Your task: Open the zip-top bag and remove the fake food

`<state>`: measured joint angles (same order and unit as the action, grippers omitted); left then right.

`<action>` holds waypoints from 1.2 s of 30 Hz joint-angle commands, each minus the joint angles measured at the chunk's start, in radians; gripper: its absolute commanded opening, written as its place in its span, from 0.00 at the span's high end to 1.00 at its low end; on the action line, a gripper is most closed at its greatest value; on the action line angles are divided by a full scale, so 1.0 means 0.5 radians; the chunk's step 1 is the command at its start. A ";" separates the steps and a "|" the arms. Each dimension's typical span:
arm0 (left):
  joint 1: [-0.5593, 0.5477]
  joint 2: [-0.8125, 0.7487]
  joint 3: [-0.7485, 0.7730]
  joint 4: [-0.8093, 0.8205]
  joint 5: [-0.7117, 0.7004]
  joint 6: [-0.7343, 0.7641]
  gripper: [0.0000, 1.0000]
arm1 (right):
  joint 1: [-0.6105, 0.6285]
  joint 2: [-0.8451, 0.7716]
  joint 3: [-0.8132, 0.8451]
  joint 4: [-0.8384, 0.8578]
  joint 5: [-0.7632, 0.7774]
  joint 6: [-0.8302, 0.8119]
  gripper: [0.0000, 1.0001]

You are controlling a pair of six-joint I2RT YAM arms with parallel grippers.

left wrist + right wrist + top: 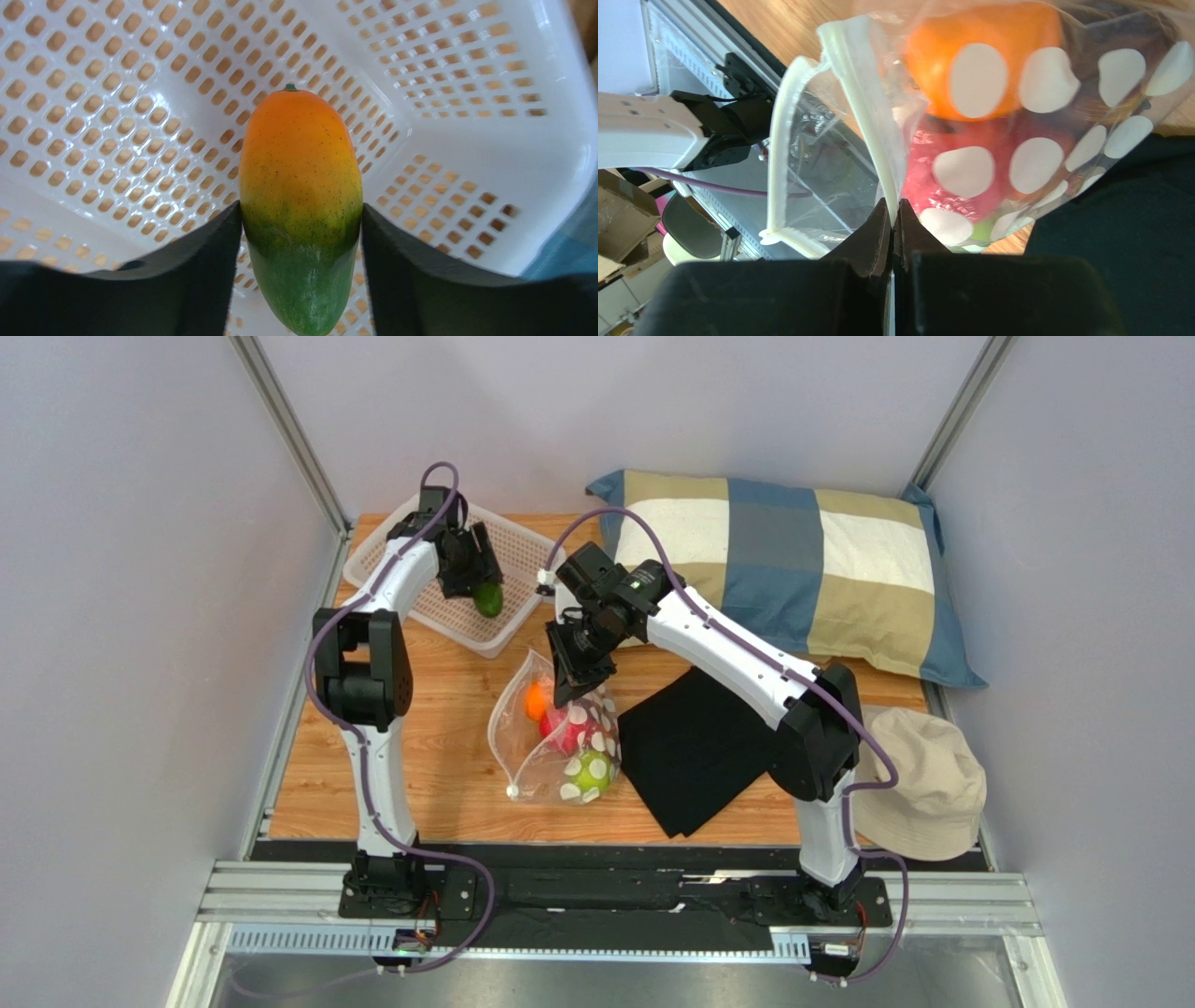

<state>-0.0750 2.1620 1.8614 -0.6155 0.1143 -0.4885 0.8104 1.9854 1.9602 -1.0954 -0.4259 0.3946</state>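
Where my left arm rises from its base and bends at the elbow toward the far left corner of the counter (pixel 421 770), its left tool (pixel 302 231) points down over the white lattice basket (pixel 407 567). The jaws stand partly apart, one on each side of a fake mango (pixel 300 203). It is orange at the stem end and green at the end nearest the camera. From the wrist view I cannot tell if the mango touches the basket floor.

My right arm stretches from the near right side diagonally to the middle of the counter, wrist tipped down. The right tool (pixel 894 217) is pinched tight on one white zip strip of the zip-top bag (pixel 554 735). The other strip curves away from it, so the mouth gapes.

I count three fruits inside the bag from above: one orange fruit (pixel 536 702), one red fruit (pixel 568 725) and one green fruit (pixel 589 773). With the mango, that makes four. The white dots cover parts of them, and in the wrist view the green one is only a sliver, so more could lie hidden.

One checked pillow (pixel 786 567) lies along the far right edge, its corner past the counter. One black cloth (pixel 694 742) lies just beside the bag on its right. One beige hat (pixel 926 784) sits at the near right corner, partly behind the right arm.
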 commanded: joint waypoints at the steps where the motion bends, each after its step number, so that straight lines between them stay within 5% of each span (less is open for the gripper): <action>1: 0.012 -0.071 0.005 -0.183 -0.115 -0.039 0.22 | -0.032 -0.096 -0.076 0.065 -0.032 0.002 1.00; 2: 0.012 -0.099 -0.001 -0.183 -0.121 -0.023 0.15 | -0.035 -0.090 -0.076 0.059 -0.023 0.014 1.00; 7: -0.003 -0.429 -0.004 -0.477 -0.207 0.004 0.12 | -0.044 -0.062 -0.064 0.052 0.008 0.057 1.00; 11: -0.089 -1.083 -0.466 -0.533 -0.060 -0.023 0.35 | -0.062 -0.016 0.006 -0.033 0.051 0.088 1.00; 18: -0.543 -2.194 -1.595 -0.160 0.672 -0.489 0.56 | -0.059 -0.074 -0.039 0.055 -0.007 0.177 1.00; 25: -0.777 -2.636 -2.084 0.154 0.523 -0.851 0.93 | -0.056 -0.120 0.007 0.111 -0.133 0.349 1.00; 32: -0.777 -2.379 -2.112 0.124 0.508 -0.870 0.82 | -0.056 -0.173 -0.042 0.239 -0.246 0.505 1.00; 36: -0.774 -2.348 -2.195 0.255 0.465 -0.904 0.63 | -0.053 -0.209 -0.131 0.384 -0.363 0.674 1.00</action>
<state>-0.4606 0.9852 0.7799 -0.5694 0.3702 -0.9070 0.7864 1.9541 1.9209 -1.0096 -0.5259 0.6289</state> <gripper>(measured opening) 0.275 0.008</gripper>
